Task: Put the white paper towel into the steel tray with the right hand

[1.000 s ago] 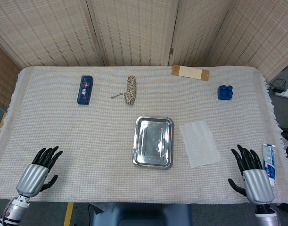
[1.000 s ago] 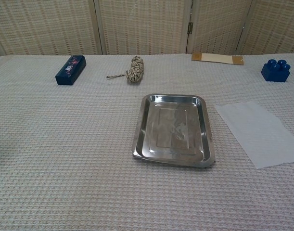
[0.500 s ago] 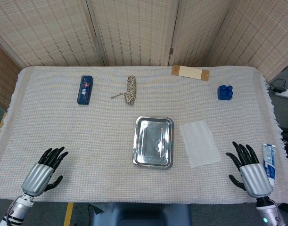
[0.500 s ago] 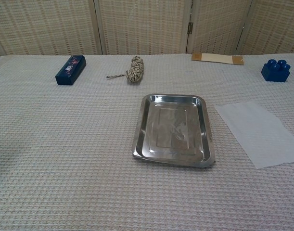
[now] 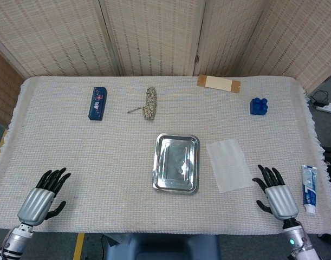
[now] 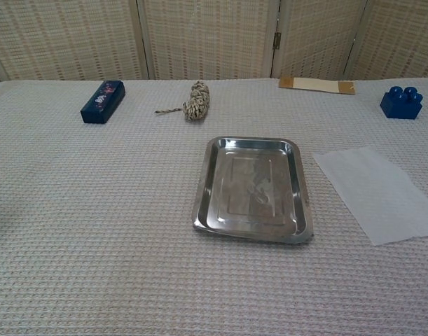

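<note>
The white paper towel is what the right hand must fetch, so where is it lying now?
In the head view the white paper towel lies flat on the table, just right of the steel tray, with the right hand near its lower right corner.

Glossy steel tray (image 5: 176,163), matt paper towel (image 5: 229,164), prob. woven cloth (image 5: 100,157)

- Blue box (image 5: 98,102), far left part of the cloth (image 5: 100,162).
- Rope bundle (image 5: 149,103), right of the box, with a loose tail toward it.
- Cardboard strip (image 5: 219,83) at the far edge.
- Blue brick (image 5: 258,105), far right.
- Toothpaste tube (image 5: 309,195), near right edge.
- Folding screen (image 5: 154,35) behind the table.
</note>
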`<state>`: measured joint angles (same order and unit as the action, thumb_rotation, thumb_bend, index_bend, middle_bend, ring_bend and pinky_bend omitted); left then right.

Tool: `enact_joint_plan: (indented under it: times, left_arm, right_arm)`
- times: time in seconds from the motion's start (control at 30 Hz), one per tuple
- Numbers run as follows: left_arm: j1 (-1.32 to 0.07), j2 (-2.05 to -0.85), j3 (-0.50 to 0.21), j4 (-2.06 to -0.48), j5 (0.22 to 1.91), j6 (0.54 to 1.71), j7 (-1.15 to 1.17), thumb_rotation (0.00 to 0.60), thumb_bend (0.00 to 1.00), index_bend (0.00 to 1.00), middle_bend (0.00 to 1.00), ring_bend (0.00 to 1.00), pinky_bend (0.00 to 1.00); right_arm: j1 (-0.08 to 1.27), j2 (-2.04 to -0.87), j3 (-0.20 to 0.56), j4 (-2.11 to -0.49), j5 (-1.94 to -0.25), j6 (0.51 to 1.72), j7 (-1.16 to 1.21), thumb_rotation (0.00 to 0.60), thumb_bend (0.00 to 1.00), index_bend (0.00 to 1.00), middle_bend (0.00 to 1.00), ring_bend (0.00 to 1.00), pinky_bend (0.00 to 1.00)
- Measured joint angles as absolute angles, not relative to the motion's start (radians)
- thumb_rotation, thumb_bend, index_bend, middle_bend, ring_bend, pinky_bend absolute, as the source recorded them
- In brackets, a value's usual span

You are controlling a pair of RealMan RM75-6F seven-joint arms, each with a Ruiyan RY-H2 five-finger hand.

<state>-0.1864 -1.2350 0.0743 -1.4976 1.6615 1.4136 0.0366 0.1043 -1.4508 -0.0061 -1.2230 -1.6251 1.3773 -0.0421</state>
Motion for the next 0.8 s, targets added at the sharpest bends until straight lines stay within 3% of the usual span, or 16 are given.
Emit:
enact_joint_plan:
  times: [0.33, 0.4, 0.47, 0.8]
  left_arm:
    - [-0.181, -1.229, 0.067, -1.493, 1.645, 1.416, 0.021, 0.600, 0.43, 0.00, 0.00, 0.00, 0.00]
    - [-0.182, -1.228, 0.067, -1.493, 1.643, 1.411, 0.020, 0.600, 0.46, 0.00, 0.00, 0.00, 0.00]
    - [-0.183, -1.228, 0.067, -1.492, 1.640, 1.406, 0.019, 0.600, 0.52, 0.00, 0.00, 0.00, 0.00]
    - [-0.189, -1.229, 0.061, -1.483, 1.628, 1.392, 0.004, 0.600, 0.53, 0.00, 0.00, 0.00, 0.00]
  right_arm:
    - [0.162, -1.591, 0.001, -1.033, -1.625, 1.344, 0.042, 0.600, 0.27, 0.34, 0.00, 0.00, 0.00]
    - [0.173, -1.612, 0.001, -1.004, -1.625, 1.338, 0.047, 0.600, 0.27, 0.35, 0.00, 0.00, 0.00]
    - [0.184, -1.626, 0.000, -0.987, -1.627, 1.331, 0.061, 0.600, 0.27, 0.36, 0.00, 0.00, 0.00]
    - [0.211, -1.661, 0.004, -0.943, -1.613, 1.323, 0.083, 0.600, 0.32, 0.37, 0.00, 0.00, 0.00]
